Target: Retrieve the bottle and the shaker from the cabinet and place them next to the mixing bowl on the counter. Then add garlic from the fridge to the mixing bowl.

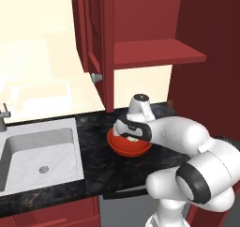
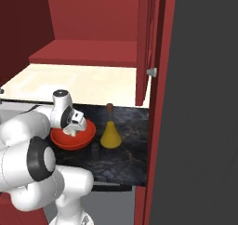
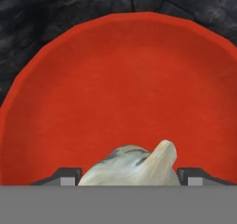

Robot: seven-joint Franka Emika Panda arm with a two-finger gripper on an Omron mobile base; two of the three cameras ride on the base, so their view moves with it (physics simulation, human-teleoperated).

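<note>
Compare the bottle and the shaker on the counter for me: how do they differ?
The bottle is yellow with a wide cone base and thin neck; the shaker is a small dark cylinder. The bottle stands much taller than the shaker. The bottle sits farther back on the counter, the shaker nearer its front edge. Both stand upright beside the mixing bowl.

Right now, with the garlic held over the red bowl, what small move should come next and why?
Probably open the tool and drop the garlic: it sits between the fingertips directly above the mixing bowl, with the bottle and shaker already beside it.
</note>
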